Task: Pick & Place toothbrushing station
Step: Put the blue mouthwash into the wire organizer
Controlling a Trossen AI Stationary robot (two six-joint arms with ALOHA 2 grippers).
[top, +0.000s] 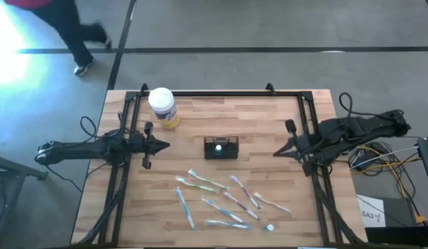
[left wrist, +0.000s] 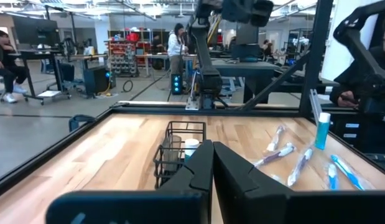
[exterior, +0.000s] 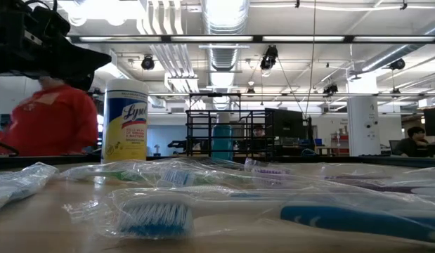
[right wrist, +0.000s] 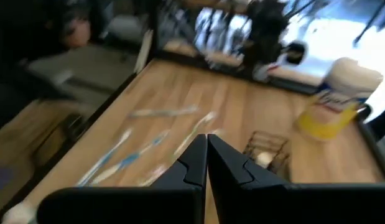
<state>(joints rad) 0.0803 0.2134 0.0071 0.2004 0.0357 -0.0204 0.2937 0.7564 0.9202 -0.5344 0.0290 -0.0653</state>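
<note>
Standing mid-table, untouched, toothbrushing station (top: pixel 221 147) between left gripper (top: pixel 164 145) and right gripper (top: pixel 277 153), both closed and empty at opposite sides, the right one moving; wrapped toothbrushes (top: pixel 220 200) scattered nearer front, wipes canister (top: pixel 162 106) behind.

black toothbrushing station (top: pixel 221 147), upright, mid-table

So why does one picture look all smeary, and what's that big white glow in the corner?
The right wrist view is smeared by motion blur: the yellow wipes jar with the white lid and the black wire toothbrush holder look soft. The high view has bright glare on the floor at its upper-left corner. The low view shows the nearest blue-bristled toothbrush fairly sharply.
</note>
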